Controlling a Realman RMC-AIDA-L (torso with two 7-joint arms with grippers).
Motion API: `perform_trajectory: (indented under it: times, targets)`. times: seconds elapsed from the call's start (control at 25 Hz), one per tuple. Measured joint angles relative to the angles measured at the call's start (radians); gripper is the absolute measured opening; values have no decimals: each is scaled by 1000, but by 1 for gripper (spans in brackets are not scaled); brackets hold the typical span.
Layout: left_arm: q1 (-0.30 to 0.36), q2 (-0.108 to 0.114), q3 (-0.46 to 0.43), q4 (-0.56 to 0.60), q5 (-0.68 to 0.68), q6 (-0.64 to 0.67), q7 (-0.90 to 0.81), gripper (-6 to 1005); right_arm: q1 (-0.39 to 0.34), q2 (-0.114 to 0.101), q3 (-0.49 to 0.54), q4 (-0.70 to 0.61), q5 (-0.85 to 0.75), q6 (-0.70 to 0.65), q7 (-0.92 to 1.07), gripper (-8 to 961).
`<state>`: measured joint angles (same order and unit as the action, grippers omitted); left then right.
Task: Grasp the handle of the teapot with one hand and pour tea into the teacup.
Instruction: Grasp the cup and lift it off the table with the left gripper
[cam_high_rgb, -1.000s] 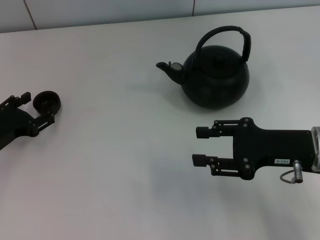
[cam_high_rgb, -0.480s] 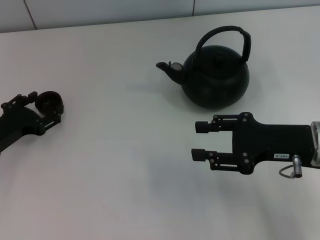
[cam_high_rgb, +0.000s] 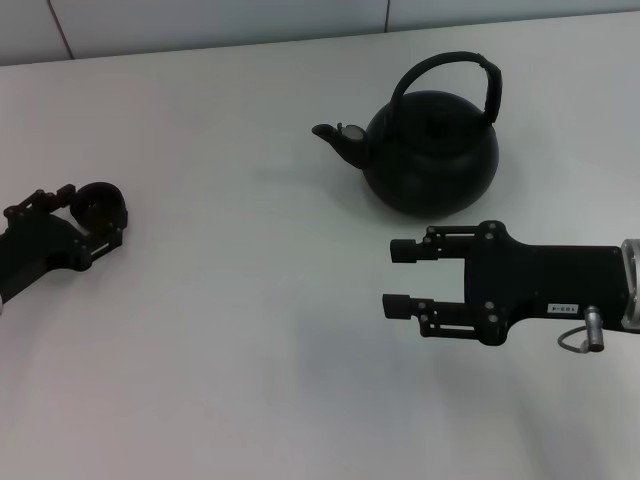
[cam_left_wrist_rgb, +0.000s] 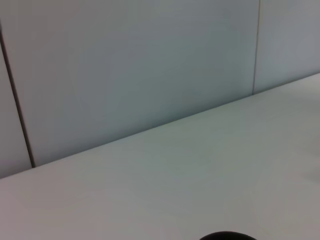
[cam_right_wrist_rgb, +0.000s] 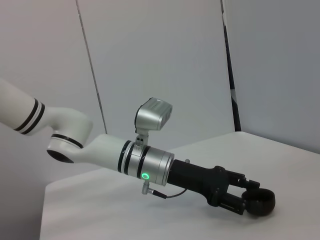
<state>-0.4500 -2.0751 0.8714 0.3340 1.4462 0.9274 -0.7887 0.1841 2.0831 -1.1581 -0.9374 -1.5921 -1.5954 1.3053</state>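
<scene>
The right gripper is hovering with its fingers spread and empty, pointing leftward, while the teapot is sitting just beyond it on the far side — its arched handle running spout-to-back, wrapped part on the right. The left gripper is pinching the small round matte-black teacup well apart to the left on the smooth white table.

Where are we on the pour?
Done: the left gripper is closed around the teacup at the table's left. In hand: the right gripper is open, near the teapot but apart from it. Left: grasping the handle, lifting and pouring; the teapot sits upright on the table.
</scene>
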Motion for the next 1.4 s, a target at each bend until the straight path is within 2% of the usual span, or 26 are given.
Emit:
perform_trajectory:
  times: [0.76,0.96,1.08,1.4]
  targets:
    - [-9,0,21,-9,3,5,29,688,-4,1,0,2,0,0,2,596]
    - [-5,0,29,-7,2,75,22,691,-4,2,0,2,0,0,6,596]
    - [-4,0,84,0,0,152,15,693,-2,2,-1,2,0,-2,8,596]
    - [-31,-3,187,-5,-3,178,8,698,1,0,-9,2,0,-8,7,595]
